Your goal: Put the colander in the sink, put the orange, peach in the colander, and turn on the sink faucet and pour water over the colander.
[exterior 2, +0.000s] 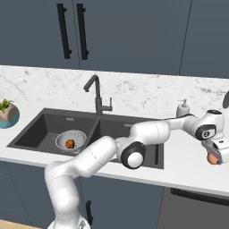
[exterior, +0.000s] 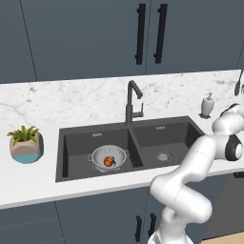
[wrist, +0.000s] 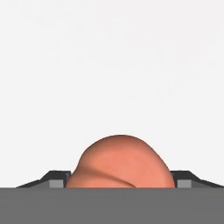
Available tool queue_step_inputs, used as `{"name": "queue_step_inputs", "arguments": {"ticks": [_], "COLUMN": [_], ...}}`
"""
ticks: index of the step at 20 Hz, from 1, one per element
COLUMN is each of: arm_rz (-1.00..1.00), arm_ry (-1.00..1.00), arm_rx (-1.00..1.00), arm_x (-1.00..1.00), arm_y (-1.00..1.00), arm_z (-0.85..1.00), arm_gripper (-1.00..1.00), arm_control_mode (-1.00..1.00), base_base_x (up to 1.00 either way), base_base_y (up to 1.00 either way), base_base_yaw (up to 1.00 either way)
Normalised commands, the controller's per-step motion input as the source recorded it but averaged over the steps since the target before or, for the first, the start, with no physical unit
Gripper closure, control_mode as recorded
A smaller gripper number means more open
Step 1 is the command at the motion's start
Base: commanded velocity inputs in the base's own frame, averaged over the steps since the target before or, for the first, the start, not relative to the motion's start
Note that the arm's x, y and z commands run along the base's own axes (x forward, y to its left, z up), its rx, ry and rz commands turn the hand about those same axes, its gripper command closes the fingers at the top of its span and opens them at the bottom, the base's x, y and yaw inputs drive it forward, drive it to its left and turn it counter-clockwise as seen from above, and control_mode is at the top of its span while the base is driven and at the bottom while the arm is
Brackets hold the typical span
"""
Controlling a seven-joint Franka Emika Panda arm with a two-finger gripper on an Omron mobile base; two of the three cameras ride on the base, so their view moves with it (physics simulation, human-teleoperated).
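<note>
The silver colander (exterior: 109,157) (exterior 2: 70,139) sits in the left basin of the dark sink (exterior: 167,133) (exterior 2: 44,129). The orange (exterior: 109,161) (exterior 2: 69,144) lies inside it. Far right, on the white counter, my gripper (exterior 2: 214,157) (wrist: 120,179) points down over the peach (exterior 2: 214,160) (wrist: 120,162). The dark fingertips (wrist: 57,178) press against both sides of the fruit. The gooseneck sink faucet (exterior: 131,102) (exterior 2: 96,96) stands behind the divider between the basins. The water is out of view.
A white soap dispenser (exterior: 207,106) (exterior 2: 182,108) stands at the back right of the sink. A potted plant (exterior: 26,143) (exterior 2: 6,112) sits on the counter to the left. My arm stretches across the right basin toward the counter's right end.
</note>
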Motion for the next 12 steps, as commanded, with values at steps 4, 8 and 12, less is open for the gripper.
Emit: {"name": "queue_step_inputs", "arguments": {"ticks": [4, 8, 12], "arm_rz": [0.01, 0.07, 0.09], "arm_ry": [-0.01, -0.12, -0.21], "arm_rx": [0.0, 0.0, 0.0], "arm_x": [-0.21, -0.47, -0.51], "arm_y": [0.26, 0.51, 0.74], "arm_z": [-0.36, -0.28, -0.36], "arm_gripper": [1.0, 1.0, 1.0], "arm_control_mode": [-1.0, -1.0, -1.0], "base_base_x": [0.0, 0.0, 0.0], "base_base_y": [0.0, 0.0, 0.0], "base_base_yaw": [0.0, 0.0, 0.0]}}
